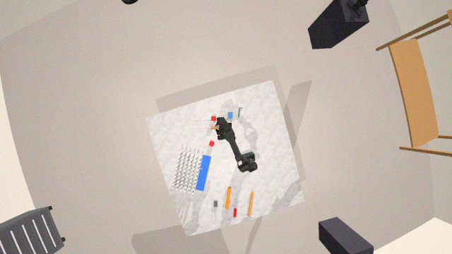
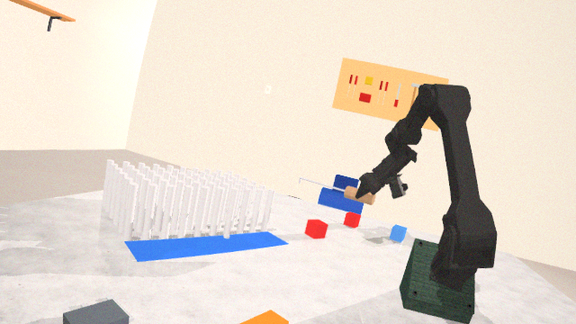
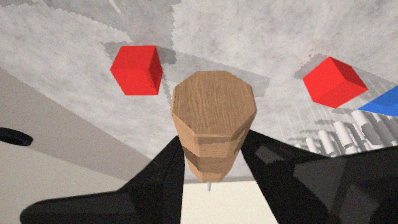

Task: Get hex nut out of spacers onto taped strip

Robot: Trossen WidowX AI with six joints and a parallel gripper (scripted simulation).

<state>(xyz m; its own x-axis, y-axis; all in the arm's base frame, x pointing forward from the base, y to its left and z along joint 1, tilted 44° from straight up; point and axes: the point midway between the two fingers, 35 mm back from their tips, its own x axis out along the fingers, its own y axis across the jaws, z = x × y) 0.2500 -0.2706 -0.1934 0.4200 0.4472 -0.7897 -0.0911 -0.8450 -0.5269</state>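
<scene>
While pale rod-like spacers [image 1: 187, 171] [image 2: 189, 202] [image 3: 345, 135] stand upright, black fingers [image 2: 365, 185] pinch a faceted, wood-grained handle [image 1: 215, 127] [image 2: 353, 194] [image 3: 214, 102].

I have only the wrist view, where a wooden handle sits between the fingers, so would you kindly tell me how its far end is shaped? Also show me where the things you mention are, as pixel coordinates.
Observer: In the exterior view, a thin rod [image 1: 201, 128] [image 2: 320, 184] [image 3: 209, 186] runs out from the wooden handle [image 1: 214, 127] [image 2: 351, 193] [image 3: 215, 102] to a small downturned tip [image 2: 300, 181].
Operator: Thank you; is that rod over the spacers [image 1: 187, 169] [image 2: 140, 209] [image 3: 342, 132]?
Observer: No, the top view shows it beyond one end of their field.
Operator: Is there a cube that my picture misses?
Observer: Yes, a blue cube [image 1: 230, 115] [image 2: 398, 233], on the other side of the handle from the spacers.
</scene>
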